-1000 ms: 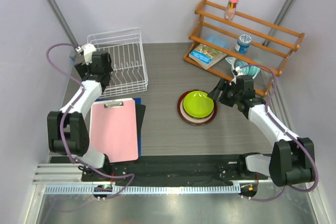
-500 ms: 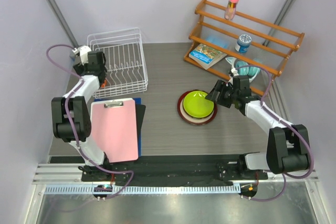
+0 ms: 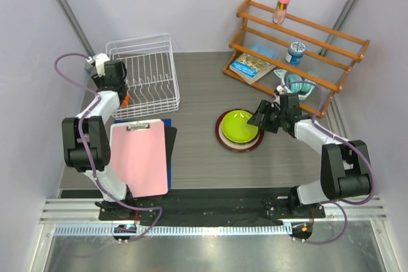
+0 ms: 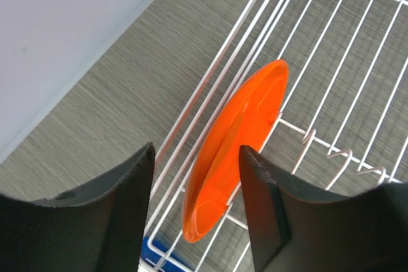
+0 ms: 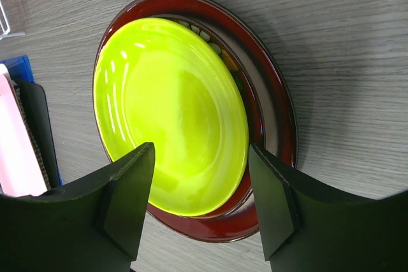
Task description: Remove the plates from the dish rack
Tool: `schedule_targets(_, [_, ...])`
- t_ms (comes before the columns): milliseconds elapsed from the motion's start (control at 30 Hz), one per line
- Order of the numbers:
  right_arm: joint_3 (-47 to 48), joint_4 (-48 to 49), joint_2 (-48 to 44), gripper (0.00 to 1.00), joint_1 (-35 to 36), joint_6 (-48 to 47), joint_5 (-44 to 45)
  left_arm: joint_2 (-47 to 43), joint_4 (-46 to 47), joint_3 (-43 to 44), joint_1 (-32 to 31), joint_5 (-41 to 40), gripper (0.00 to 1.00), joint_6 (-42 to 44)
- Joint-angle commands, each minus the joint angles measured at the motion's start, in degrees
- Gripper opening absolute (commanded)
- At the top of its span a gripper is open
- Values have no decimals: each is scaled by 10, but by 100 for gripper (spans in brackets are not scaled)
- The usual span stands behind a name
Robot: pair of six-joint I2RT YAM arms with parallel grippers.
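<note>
The white wire dish rack (image 3: 153,55) stands at the back left. One orange plate (image 4: 236,151) is upright on edge at the rack's (image 4: 215,62) near-left side, seen as an orange sliver (image 3: 127,100) from above. My left gripper (image 4: 196,151) straddles this plate's lower rim, still open, with a gap on the left finger's side. Mid-table, a lime green plate (image 3: 240,126) lies on a dark red plate (image 3: 223,139). My right gripper (image 5: 201,151) hovers open over the green plate (image 5: 169,113), nothing in it, the red rim (image 5: 274,125) showing around it.
A pink clipboard (image 3: 139,157) lies on dark and blue sheets in front of the rack. A wooden slatted shelf (image 3: 299,36) at the back right holds a pink-capped bottle, a can and a book. A teal object (image 3: 298,84) sits just behind my right arm.
The left gripper's jaws have narrowed around the orange plate, and that arm has drawn in along the rack's left side. The right gripper has edged slightly over the stacked plates.
</note>
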Motion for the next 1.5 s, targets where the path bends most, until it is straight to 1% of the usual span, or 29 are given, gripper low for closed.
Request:
schedule_targets(0, [22, 20, 6, 66, 0, -9, -9, 9, 27, 21, 1, 10, 49, -1])
schedule_targets(67, [23, 20, 10, 66, 0, -9, -9, 12, 28, 21, 2, 17, 44, -1])
schedule_targets(100, [23, 20, 12, 66, -1, -9, -9, 13, 28, 21, 2, 18, 28, -1])
schedule_targets(133, [22, 20, 13, 66, 0, -9, -9, 13, 28, 20, 2, 20, 25, -1])
schedule_targets(200, [23, 21, 13, 66, -1, -9, -12, 13, 33, 14, 1, 18, 26, -4])
schedule_targets(267, [22, 22, 11, 66, -1, -10, -13, 17, 33, 15, 1, 17, 25, -3])
schedule_targets(333, [21, 23, 8, 66, -1, -12, -13, 16, 30, 16, 2, 18, 9, -4])
schedule_targets(400, [21, 24, 7, 66, 0, -13, -12, 14, 28, 16, 2, 17, 0, -7])
schedule_targets(467, [21, 24, 8, 66, -1, -13, -13, 6, 27, 10, 2, 13, 0, -8])
schedule_targets(600, [17, 24, 6, 66, 0, -13, -13, -40, 38, 0, 1, 20, 0, 14])
schedule_targets(833, [14, 18, -15, 66, 0, -9, -9, -98, 21, 8, -22, -55, 0, 99])
schedule_targets(867, [15, 13, -23, 67, -1, -8, -8, -104, 23, 6, -43, -67, 0, 104])
schedule_targets(933, [15, 3, -36, 67, 0, -11, 2, -121, 20, 5, -50, -71, 0, 107])
schedule_targets(1067, [16, -21, -74, 69, 0, -23, 26, -165, -16, 2, -69, -78, 0, 100])
schedule_targets(1133, [16, -37, -102, 70, 0, -28, 34, -189, -37, 1, -79, -56, 0, 85])
schedule_targets(1167, [15, -42, -111, 70, 0, -29, 43, -214, -58, 1, -83, -29, 0, 68])
schedule_targets(1233, [14, -45, -139, 71, 0, -28, 44, -239, -73, -7, -101, -28, 0, 55])
schedule_targets(1267, [15, -55, -146, 71, 0, -27, 47, -265, -97, -8, -108, -21, 0, 39])
schedule_targets(1333, [16, -60, -168, 71, -1, -19, 47, -288, -111, -21, -125, 0, 0, 25])
schedule_targets(1367, [16, -65, -175, 72, 0, -19, 41, -310, -137, -25, -129, 17, 0, 16])
schedule_targets(1467, [14, -68, -195, 72, -1, -9, 27, -353, -172, -50, -145, 93, 0, -27])
